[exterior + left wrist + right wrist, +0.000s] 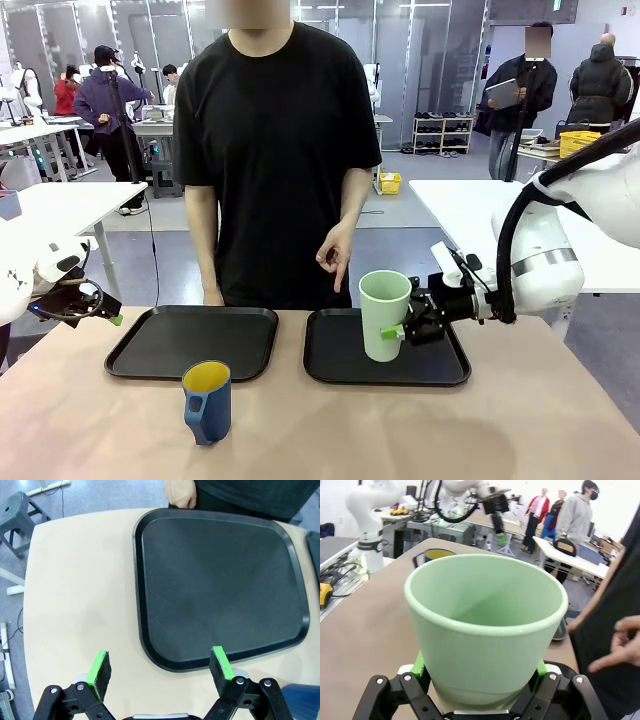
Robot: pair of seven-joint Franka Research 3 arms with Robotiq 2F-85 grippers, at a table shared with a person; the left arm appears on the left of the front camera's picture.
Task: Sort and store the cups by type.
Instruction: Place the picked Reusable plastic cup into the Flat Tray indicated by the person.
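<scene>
Busy open hall behind, people farther off; up front a tan surface (420, 430) with a person (275, 150) standing at its far edge.

Far left: left hand (108, 318) hangs over the surface's left edge, jaws spread as wide as they go, nothing between them. Left wrist view looks down past the green pads (100, 666) onto the left tray (190, 340), black and bare.

Mug (207, 400): dark blue, yellow inside, upright on the bare surface just off the near rim of the left tray, on the robot's side. Long axis vertical, mouth up, handle turned toward the near left. It lies to the right of the left hand and nearer the robot; the left hand is plainly the closer one. Judgement: the mug is the unsorted piece, and the bare tray beside it is its likely home. Nothing stands between hand and mug; the tray rim is the only thing to clear.

Centre-right: right tray (445, 372), black. Person's hand (336, 255) points downward above its far left corner, near the tumbler's rim but apart. Pale-green tumbler (384, 310) stands upright over the tray's middle; cannot tell whether its base rests on the tray or sits just off it.

Right: right hand (404, 331) comes in sideways, pads against both sides of the tumbler's lower wall. Gripped, by the look.
</scene>
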